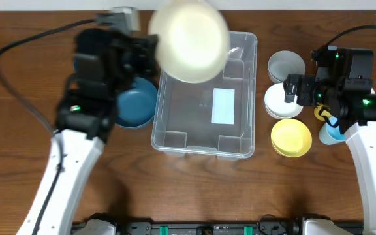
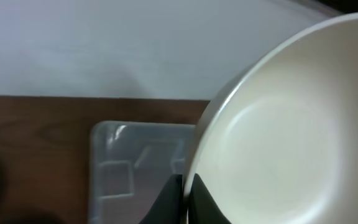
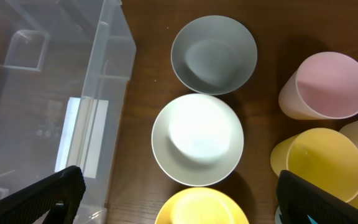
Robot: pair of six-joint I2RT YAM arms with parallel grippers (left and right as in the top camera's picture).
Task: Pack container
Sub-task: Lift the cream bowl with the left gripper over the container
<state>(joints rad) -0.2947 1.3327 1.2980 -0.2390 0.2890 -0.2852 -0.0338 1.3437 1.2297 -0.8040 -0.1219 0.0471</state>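
Observation:
The clear rectangular container (image 1: 204, 104) with a white label stands mid-table; it also shows in the left wrist view (image 2: 135, 168) and the right wrist view (image 3: 48, 81). My left gripper (image 2: 186, 199) is shut on the rim of a cream bowl (image 1: 188, 39), held high over the container's far left corner. The bowl fills the right half of the left wrist view (image 2: 291, 137). My right gripper (image 3: 179, 199) is open and empty, hovering above a white bowl (image 3: 197, 140) and a yellow bowl (image 3: 201, 208) right of the container.
A blue bowl (image 1: 136, 102) sits left of the container. A grey bowl (image 1: 286, 65), white bowl (image 1: 283, 100) and yellow bowl (image 1: 290, 137) line up on its right. A pink cup (image 3: 325, 84) and yellow cups (image 3: 322, 165) stand further right.

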